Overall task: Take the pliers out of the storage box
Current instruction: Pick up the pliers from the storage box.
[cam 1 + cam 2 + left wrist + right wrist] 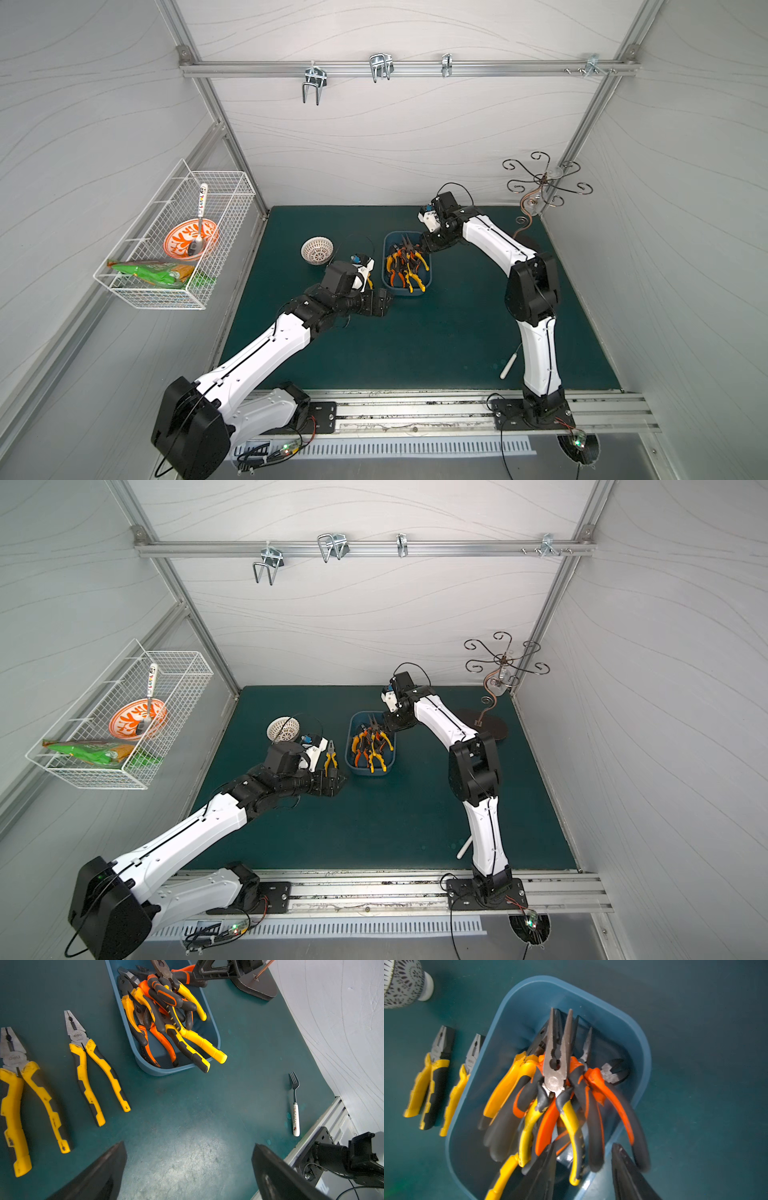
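At mat centre, storage box (405, 292) (529, 987): shallow slate-blue tub with rounded corners, long axis running 12 to 6 in both top views. Pliers (405, 264) (164, 1007) are heaped inside and crossing each other, dark metal noses toward 12, handles fanning toward 6. Grips are a mix of yellow-black and orange-black; the tangle hides the exact count. Long-nose pair (555, 1064) sits on top, tips slightly parted. Two yellow handle ends (214, 1057) overhang the rim at the 5 o'clock corner.

Two yellow-black combination pliers (91, 1068) (18, 1095) lie flat on the mat at 9 o'clock of the box, side by side and not touching, blunt noses toward 12.

Right gripper (583, 1147) (424, 246) comes in at the box's 2 o'clock corner. Its fingers straddle handles in the heap, but the view is blurred, so I can't tell whether it is clamped.

Left gripper (189, 1147) is at 7 o'clock of the box over bare mat, jaws spread wide, holding nothing.

Dark-patterned white bowl (317, 250) is at 10 o'clock, and a white-handled fork (295, 1105) at 5 o'clock, well apart.
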You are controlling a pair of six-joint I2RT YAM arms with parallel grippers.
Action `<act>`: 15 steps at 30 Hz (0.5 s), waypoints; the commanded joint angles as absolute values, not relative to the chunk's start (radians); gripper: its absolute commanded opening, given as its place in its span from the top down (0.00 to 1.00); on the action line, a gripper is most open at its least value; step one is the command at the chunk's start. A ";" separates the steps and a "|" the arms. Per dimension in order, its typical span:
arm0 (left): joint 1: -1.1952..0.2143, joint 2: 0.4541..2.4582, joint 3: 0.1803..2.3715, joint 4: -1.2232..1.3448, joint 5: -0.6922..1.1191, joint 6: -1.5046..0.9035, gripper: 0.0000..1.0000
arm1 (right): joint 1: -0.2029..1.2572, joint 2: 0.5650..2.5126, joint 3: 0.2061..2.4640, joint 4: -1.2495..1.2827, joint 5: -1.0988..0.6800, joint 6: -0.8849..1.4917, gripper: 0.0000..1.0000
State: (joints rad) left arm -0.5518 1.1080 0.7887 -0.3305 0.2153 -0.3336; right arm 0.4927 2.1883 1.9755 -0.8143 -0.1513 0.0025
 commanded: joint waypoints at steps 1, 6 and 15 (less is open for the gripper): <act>-0.554 1.116 0.793 -0.283 0.201 -0.313 0.00 | 0.502 2.209 1.994 -0.895 -0.218 -0.010 0.54; -0.555 1.128 0.793 -0.277 0.202 -0.308 0.00 | 0.514 2.193 1.970 -0.893 -0.217 -0.026 0.60; -0.554 1.142 0.816 -0.279 0.214 -0.301 0.00 | 0.522 2.291 2.068 -0.923 -0.051 -0.055 0.56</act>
State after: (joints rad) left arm -0.5526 1.1378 0.7883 -0.3202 0.2131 -0.3218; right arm 0.5129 2.2456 2.0323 -0.8696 -0.1017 -0.0357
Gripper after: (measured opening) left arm 0.997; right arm 0.447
